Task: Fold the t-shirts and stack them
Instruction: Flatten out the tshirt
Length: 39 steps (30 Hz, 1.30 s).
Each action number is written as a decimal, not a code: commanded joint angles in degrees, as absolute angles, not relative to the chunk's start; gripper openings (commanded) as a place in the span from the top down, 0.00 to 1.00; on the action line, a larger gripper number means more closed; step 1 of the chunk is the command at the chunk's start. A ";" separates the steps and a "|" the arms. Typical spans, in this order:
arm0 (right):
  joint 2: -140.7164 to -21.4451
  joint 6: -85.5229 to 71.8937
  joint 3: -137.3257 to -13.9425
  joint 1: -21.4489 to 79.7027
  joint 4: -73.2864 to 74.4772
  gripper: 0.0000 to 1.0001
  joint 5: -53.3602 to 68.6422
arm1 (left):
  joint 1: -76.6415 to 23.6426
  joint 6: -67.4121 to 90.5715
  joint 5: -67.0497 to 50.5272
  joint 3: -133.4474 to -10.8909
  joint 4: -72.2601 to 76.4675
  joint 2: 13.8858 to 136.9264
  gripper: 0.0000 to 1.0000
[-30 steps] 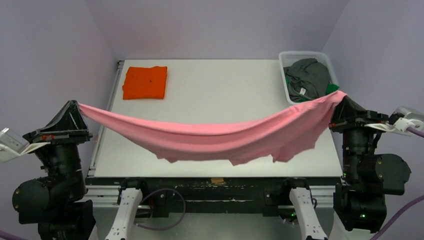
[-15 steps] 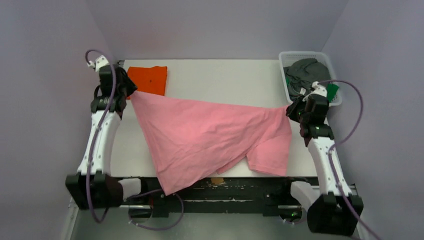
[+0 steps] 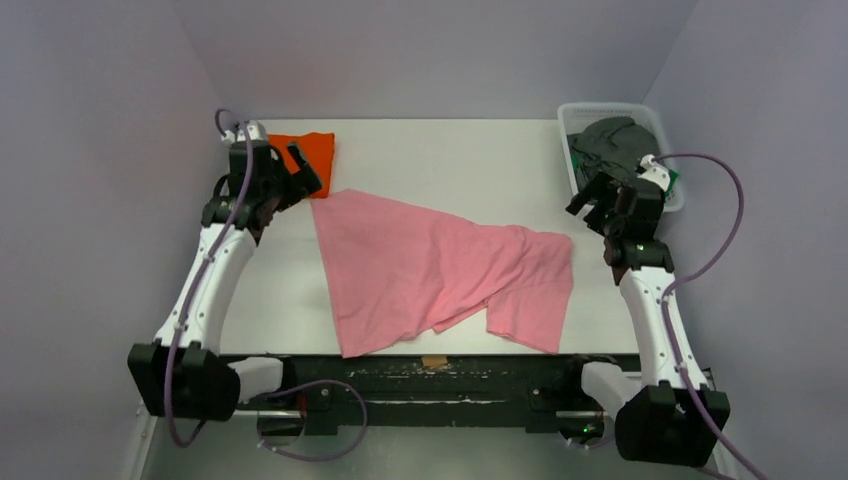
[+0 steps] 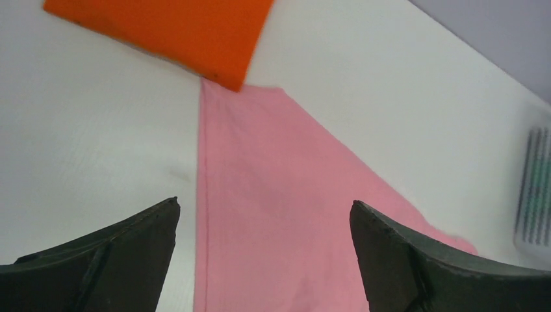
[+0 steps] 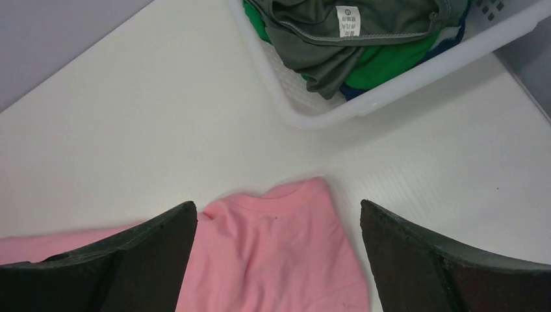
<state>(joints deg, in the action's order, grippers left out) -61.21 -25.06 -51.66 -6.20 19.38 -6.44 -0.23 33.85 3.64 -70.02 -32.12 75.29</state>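
A white plastic mesh basket [image 3: 607, 106] sits just ahead of the right end effector [image 3: 592, 195] and slightly to its outer side, at the far right corner of the white tabletop [image 3: 450, 160]. The tabletop shows a fine ribbed texture beneath that end effector. Well behind it and the left end effector [image 3: 305, 172], about midway between them, a small tan patch [image 3: 433, 361] sits on the black front rail [image 3: 500, 372]. Pale lilac walls [image 3: 430, 50] rise beyond both.

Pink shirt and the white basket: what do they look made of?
Pink shirt: thin, soft knit cloth with a matte finish, possibly cotton jersey. It lies limp on the table with wrinkles and folded-over edges. White basket: rigid moulded plastic, smooth and slightly glossy, judging by its thick, even rim and slotted walls.
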 commanded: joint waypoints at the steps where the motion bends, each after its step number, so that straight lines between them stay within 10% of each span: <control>1: -56.40 -29.83 -46.36 -6.43 22.92 0.05 -1.70 | -11.81 35.59 3.14 -59.57 -35.26 64.89 0.00; 13: -65.12 -34.79 -39.51 11.58 25.36 0.04 -0.57 | -29.11 43.52 -2.84 -41.09 -26.64 68.95 0.00; 31: -101.45 -37.55 -57.41 12.89 15.05 0.06 -8.16 | -19.96 37.53 -2.24 -77.43 -33.13 111.80 0.00; 39: -92.74 -35.20 -61.80 12.74 20.38 0.01 -12.32 | -19.68 34.71 -0.22 -76.20 -34.41 99.76 0.01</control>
